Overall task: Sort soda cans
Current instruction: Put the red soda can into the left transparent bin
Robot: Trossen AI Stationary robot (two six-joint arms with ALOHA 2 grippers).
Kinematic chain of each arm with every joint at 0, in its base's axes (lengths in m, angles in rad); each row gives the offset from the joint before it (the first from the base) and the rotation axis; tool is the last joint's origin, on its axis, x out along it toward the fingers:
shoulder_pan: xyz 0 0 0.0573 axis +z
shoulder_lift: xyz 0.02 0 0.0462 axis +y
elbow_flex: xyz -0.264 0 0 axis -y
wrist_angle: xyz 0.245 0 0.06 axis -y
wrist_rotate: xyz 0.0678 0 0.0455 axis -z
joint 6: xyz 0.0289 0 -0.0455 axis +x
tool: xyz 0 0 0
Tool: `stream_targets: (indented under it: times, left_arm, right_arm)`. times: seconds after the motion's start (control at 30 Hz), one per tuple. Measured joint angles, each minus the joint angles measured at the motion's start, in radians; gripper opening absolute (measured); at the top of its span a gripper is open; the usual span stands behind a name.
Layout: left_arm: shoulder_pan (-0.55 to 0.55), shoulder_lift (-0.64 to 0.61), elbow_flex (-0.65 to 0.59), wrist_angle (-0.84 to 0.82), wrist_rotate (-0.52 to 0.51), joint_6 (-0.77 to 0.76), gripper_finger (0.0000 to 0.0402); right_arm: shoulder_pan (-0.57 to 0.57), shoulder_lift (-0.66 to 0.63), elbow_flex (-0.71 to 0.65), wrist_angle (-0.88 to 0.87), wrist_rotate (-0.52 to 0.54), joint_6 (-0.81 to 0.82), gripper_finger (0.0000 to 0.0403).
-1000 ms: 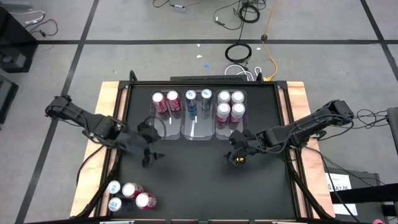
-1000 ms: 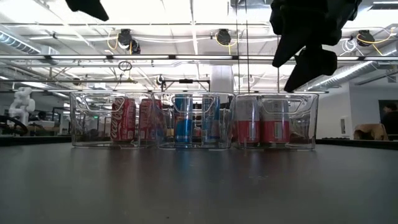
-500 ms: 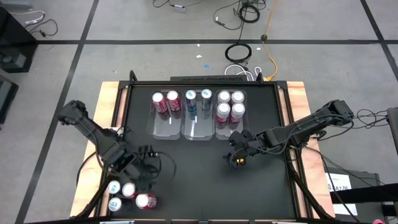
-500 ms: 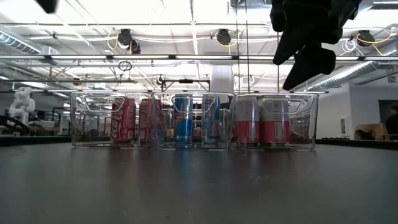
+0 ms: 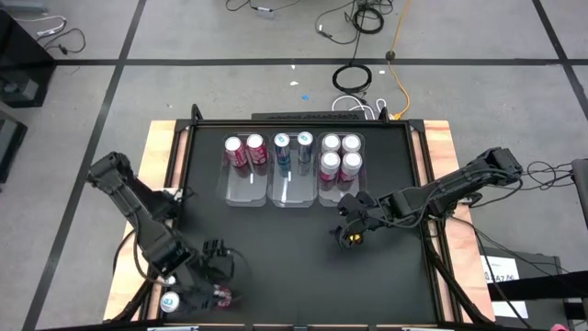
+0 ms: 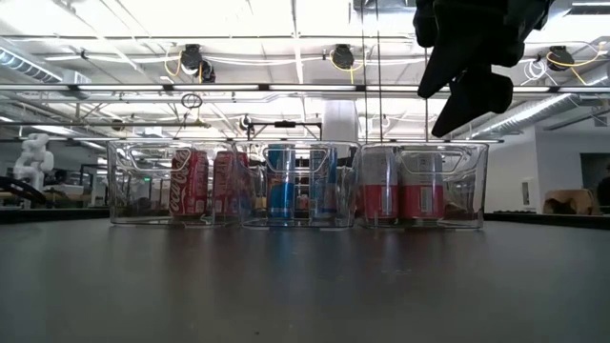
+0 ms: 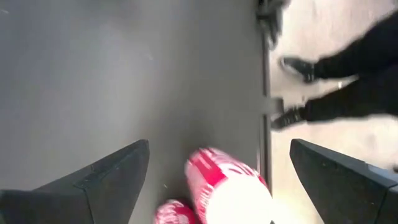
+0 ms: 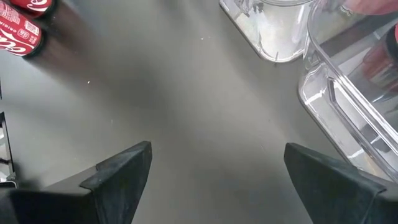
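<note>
Sorting looked well past halfway. Three clear bins sat side by side at the far middle of the bench. Left bin held two red cans, middle bin two blue cans, right bin four pink-magenta cans, all upright with silver tops showing. Each bin had one colour only, as far as visible.

Still left: a small cluster of unsorted cans at the near left corner of the bench, partly hidden under the left arm. One teal-topped can was clear in the high view, and a red can just beside the end effector; exact count cannot be told.

Left end effector hovered right over that cluster, jaws spread wide, holding nothing; in its wrist view a red can lay between the fingers, not yet gripped. Likely next pick, judged.

Right end effector waited above the bench just in front of the right bin, jaws spread, empty.

Writing: white Coca-Cola script readable on the red cans in the left bin and on red cans seen far off in the right wrist view. Blue and pink labels too small to read.
</note>
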Motion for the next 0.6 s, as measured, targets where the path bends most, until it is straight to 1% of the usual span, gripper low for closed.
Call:
stream_targets:
  times: [0.2, 0.43, 0.6]
  left_arm:
    - [-0.040, 0.098, 0.000, 0.011, 0.108, -0.029, 0.0397]
    - [-0.060, 0.169, 0.007, -0.007, 0.127, -0.096, 0.0397]
    - [-0.069, 0.203, 0.007, -0.041, 0.177, -0.097, 0.0397]
  right_arm:
    - [0.000, 0.000, 0.000, 0.004, 0.000, 0.000, 0.0359]
    - [0.000, 0.000, 0.000, 0.004, 0.000, -0.012, 0.0359]
    - [0.000, 0.000, 0.000, 0.007, 0.000, -0.019, 0.0359]
